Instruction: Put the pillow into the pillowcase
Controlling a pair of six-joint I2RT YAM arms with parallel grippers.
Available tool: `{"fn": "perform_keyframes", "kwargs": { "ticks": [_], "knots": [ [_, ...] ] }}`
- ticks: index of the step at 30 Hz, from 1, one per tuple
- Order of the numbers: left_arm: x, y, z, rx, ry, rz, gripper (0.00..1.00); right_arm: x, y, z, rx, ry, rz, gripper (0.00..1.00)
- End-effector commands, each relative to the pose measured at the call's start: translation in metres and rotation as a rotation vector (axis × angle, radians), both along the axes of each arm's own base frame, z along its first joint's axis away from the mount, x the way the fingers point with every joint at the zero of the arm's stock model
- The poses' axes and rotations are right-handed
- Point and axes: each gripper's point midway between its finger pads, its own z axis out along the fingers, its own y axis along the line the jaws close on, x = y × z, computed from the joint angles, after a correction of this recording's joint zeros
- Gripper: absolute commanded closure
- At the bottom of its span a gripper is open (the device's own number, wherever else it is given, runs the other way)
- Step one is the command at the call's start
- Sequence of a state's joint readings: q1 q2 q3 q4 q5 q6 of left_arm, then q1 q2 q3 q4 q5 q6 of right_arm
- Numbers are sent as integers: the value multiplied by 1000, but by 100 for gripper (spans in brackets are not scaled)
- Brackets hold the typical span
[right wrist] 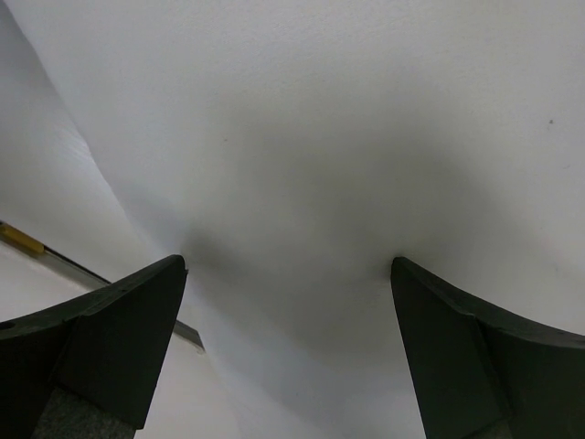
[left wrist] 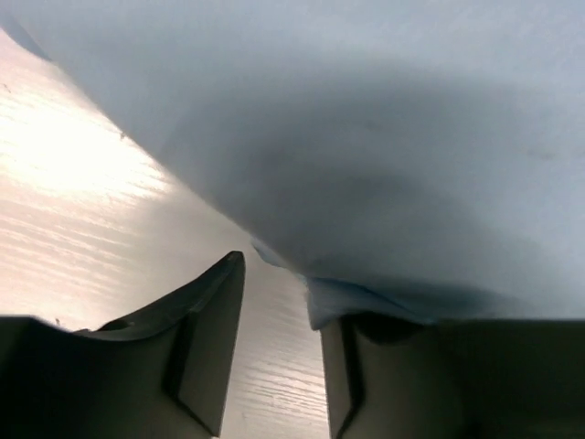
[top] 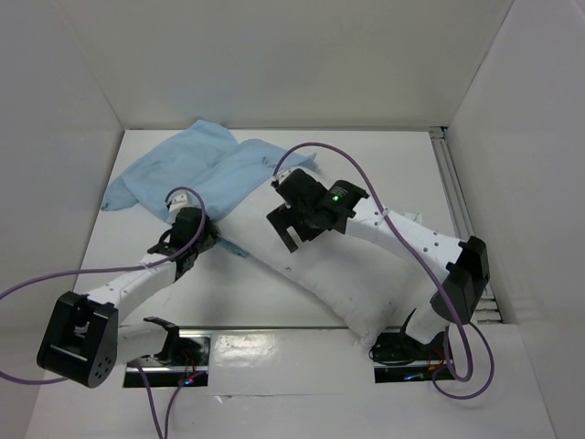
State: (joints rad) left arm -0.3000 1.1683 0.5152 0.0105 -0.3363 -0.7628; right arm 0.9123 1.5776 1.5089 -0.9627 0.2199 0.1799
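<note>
Hidden or unclear: in the top view the right claw (top: 285,230) and its wrist covered the middle of the pillow (top: 320,279). Whether the far end lay under or inside the pillowcase (top: 196,169) could not be determined. The right arm crossed over the pillow's near end. In the left wrist view the pillowcase (left wrist: 384,137) filled most of the frame, and its opening could not be located. In the right wrist view a thin dark strip (right wrist: 73,268) with a yellow end showed left of the pillow (right wrist: 302,137); its nature was not made out.

Claws: the right claw (right wrist: 288,263) stood spread wide, both fingertips at the pillow's surface, the white fabric bulging between them. The left claw (top: 194,249), just left of the pillow's far end, stood partly spread (left wrist: 281,293). Bare bench (left wrist: 91,183) showed through its gap, and the pillowcase hem draped over the right-hand fingertip, not pinched.

Position: the pillow lay diagonally on the bench (top: 384,174). The pillowcase lay crumpled beyond and to the left of the pillow, blue face up.

Edges and room: the pillow's near corner reached the bench's near edge. Bare bench showed to the pillow's right up to a side rail (top: 454,187), and to its left. White walls (top: 274,64) enclosed three sides.
</note>
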Motion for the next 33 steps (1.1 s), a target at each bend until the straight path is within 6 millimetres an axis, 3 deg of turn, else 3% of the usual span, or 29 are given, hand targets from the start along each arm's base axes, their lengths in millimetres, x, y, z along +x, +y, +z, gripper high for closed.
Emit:
{"fn": "perform_keyframes", "kwargs": {
  "ticks": [1, 4, 6, 8, 9, 10, 11, 12, 14, 15, 17, 18, 19, 21, 22, 23, 24, 25, 26, 27, 28, 30, 31, 32, 33],
  "knots": [
    [21, 5, 23, -11, -84, 42, 51, -19, 3, -2, -15, 90, 78, 0],
    [22, 1, 24, -12, -89, 12, 70, -21, 1, -20, -42, 122, 64, 0],
    [25, -2, 31, -21, -99, 3, 100, -17, 8, -22, -7, 109, 42, 0],
    [27, -8, 39, -8, -116, -36, 100, -13, 17, -32, 6, 115, 49, 4],
    [28, -12, 43, -11, -125, -46, 100, -8, 24, -34, 26, 106, 41, 14],
    [26, -15, 41, 9, -115, -72, 100, -6, 30, -35, 37, 107, 46, 59],
    [26, -24, 48, 11, -133, -102, 100, 0, 38, -41, 38, 106, 46, 83],
    [28, -30, 54, 5, -150, -127, 100, 8, 45, -34, 55, 88, 29, 100],
    [29, -41, 65, -3, -174, -167, 100, 24, 51, -31, 42, 36, 11, 100],
    [30, -51, 73, -10, -191, -207, 100, 36, 61, -13, 77, -13, 2, 100],
    [30, -62, 83, -9, -205, -264, 100, 55, 62, 4, 96, -62, -24, 100],
    [35, -72, 102, -26, -242, -299, 100, 67, 62, 10, 106, -89, -36, 100],
    [35, -85, 108, -54, -246, -363, 100, 91, 56, 34, 145, -140, -86, 100],
    [43, -112, 123, -86, -265, -460, 100, 127, 46, 54, 157, -217, -141, 100],
    [52, -134, 162, -144, -332, -539, 100, 149, 47, 95, 233, -300, -165, 100],
    [57, -144, 176, -156, -341, -583, 100, 174, 30, 116, 247, -358, -216, 100],
    [63, -153, 191, -174, -352, -613, 100, 193, 29, 124, 253, -391, -239, 100],
    [71, -172, 226, -209, -405, -698, 100, 204, 24, 176, 329, -484, -253, 100],
    [73, -180, 239, -225, -416, -730, 100, 212, 23, 187, 335, -518, -248, 100],
    [74, -186, 253, -241, -435, -760, 100, 217, 23, 188, 348, -520, -246, 100],
    [77, -189, 281, -256, -485, -786, 100, 217, 26, 198, 389, -542, -247, 100],
    [69, -196, 285, -310, -465, -851, 100, 216, 34, 159, 366, -460, -245, 100],
    [68, -194, 269, -329, -427, -855, 100, 212, 43, 146, 377, -426, -225, 100],
    [58, -197, 262, -358, -408, -882, 100, 205, 49, 98, 322, -341, -216, 100],
    [52, -193, 256, -374, -396, -886, 100, 191, 64, 82, 328, -302, -197, 100]
  ]
}}
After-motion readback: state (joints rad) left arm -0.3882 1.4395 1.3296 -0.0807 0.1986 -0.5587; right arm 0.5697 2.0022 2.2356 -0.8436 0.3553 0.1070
